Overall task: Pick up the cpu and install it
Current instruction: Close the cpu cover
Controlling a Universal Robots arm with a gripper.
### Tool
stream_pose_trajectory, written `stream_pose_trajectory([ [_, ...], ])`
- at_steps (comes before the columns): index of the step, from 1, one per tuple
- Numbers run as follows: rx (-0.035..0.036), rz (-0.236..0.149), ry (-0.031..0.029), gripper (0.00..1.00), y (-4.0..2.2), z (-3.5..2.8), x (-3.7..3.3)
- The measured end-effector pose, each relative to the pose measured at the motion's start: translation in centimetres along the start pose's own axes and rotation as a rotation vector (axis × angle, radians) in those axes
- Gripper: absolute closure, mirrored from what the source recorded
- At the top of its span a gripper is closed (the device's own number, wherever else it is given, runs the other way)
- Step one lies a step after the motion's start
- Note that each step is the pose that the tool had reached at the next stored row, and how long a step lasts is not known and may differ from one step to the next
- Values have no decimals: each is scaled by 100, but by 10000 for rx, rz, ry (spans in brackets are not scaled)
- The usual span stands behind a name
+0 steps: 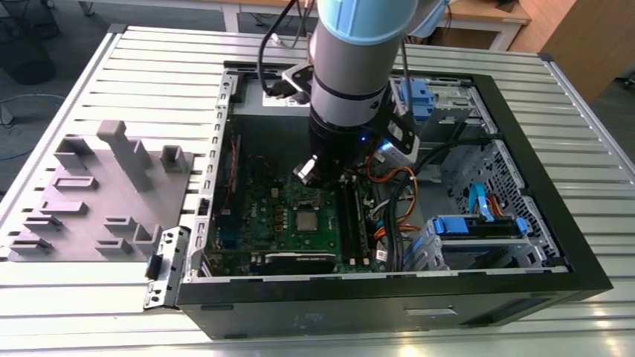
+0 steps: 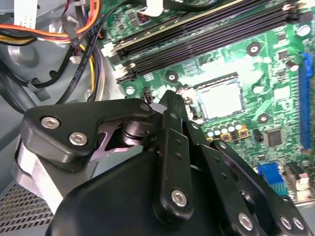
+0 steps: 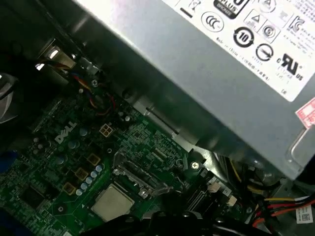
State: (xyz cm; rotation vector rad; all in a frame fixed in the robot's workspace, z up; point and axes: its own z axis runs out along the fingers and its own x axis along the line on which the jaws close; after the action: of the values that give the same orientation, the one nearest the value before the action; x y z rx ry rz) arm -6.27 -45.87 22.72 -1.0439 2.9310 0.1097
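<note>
- The cpu [image 1: 308, 219] lies flat in the socket of the motherboard [image 1: 260, 212]; pick-up and placement appear done.
- The hand [image 1: 309, 172] hovers near above it; its fingers are together.

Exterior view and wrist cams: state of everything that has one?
cpu: lying flat in the motherboard socket.
socket cover: looks open, raised clear of the cpu.
gripper: over the motherboard, apart from the cpu.
computer case: side open, lying flat.
memory slots: one holds a memory module.
</note>
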Motion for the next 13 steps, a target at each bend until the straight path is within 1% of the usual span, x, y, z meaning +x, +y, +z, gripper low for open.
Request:
stream_pose_trajectory([
  [6, -33, 1, -27, 89, -83, -24, 68],
  [10, -111, 1, -90, 89, -140, -30, 115],
  [13, -136, 1, -111, 89, -171, -33, 140],
])
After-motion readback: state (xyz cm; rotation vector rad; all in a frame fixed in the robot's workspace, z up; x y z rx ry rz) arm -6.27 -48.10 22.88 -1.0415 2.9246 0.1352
